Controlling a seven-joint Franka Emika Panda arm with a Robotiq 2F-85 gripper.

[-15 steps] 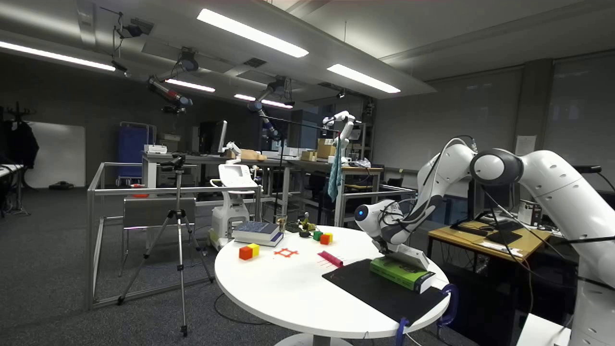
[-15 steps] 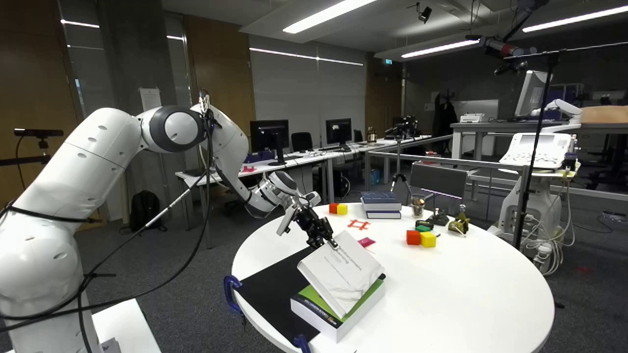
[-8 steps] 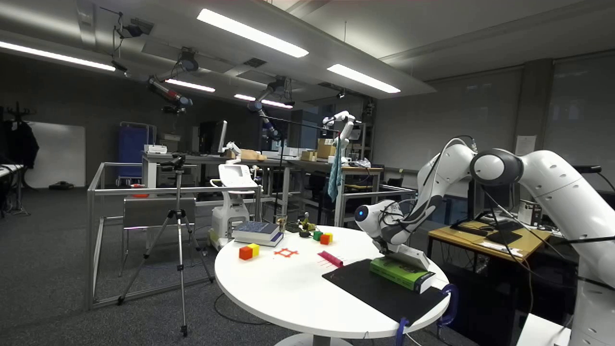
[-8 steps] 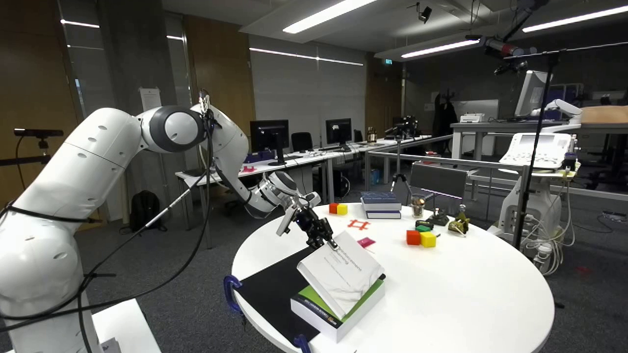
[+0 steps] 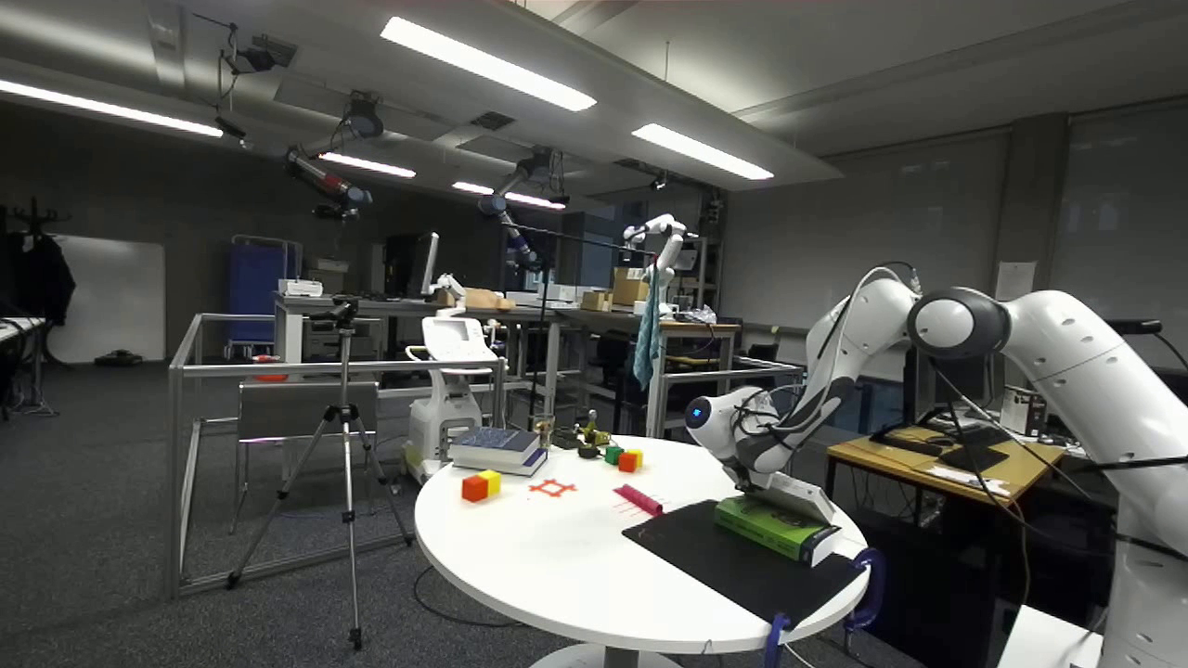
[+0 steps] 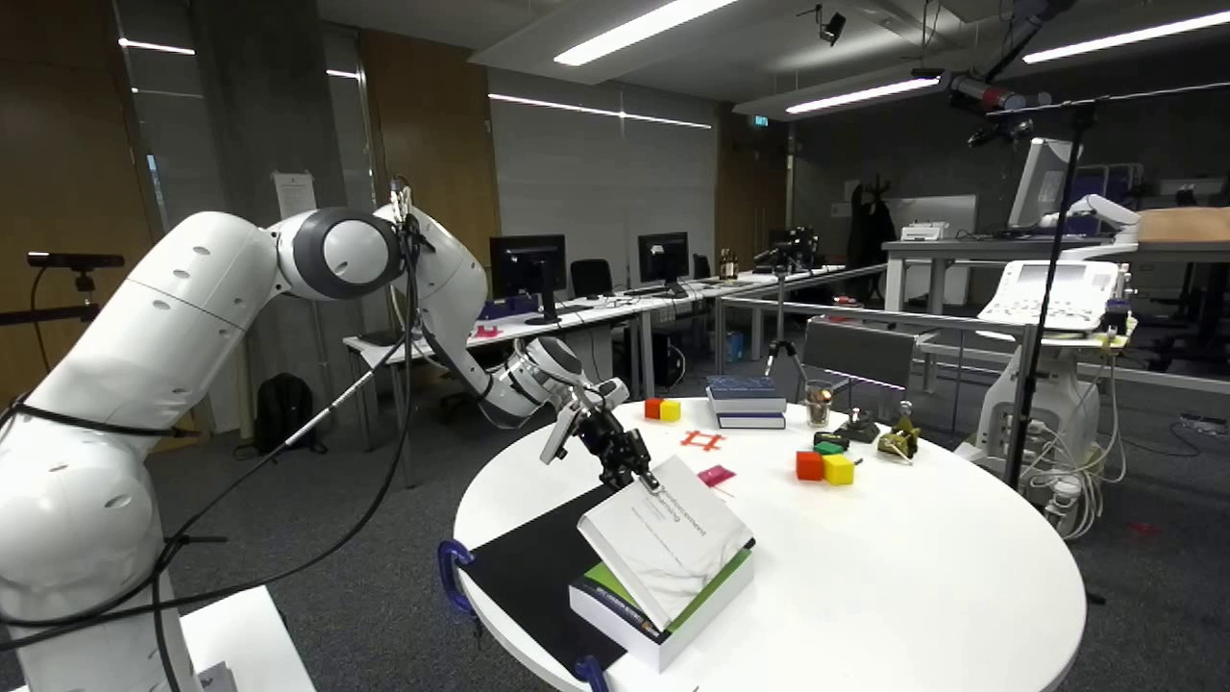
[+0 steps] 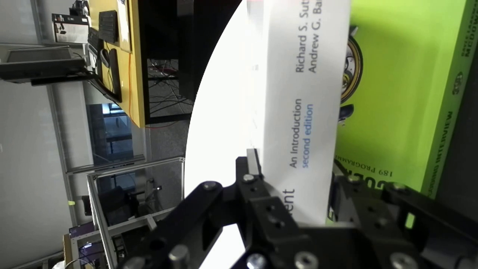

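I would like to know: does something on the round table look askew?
Yes: the white Reinforcement Learning book leans tilted over the green coding-interview book, not flat; the gripper holds its raised edge.

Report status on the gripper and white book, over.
Gripper shut on white book. Held tilted. Possible obstruction: green book close underneath.

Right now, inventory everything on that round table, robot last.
thin mat: 1, black, on table
thick flat book: 1, green, on mat
thick tilted book: 1, white, over flat book
C-clamps: 2, blue, table edge
small cubes: 5, red, yellow and green, two groups
stacked books: 2, blue, near cubes
round tumbler: 1, clear, beside stacked books
narrow strip: 1, magenta, near mat
hash-shaped piece: 1, red, near strip
oddments: several, dark and olive, near tumbler
jointed arm: 1, white, over table
gripper: 1, black, shut on tilted book
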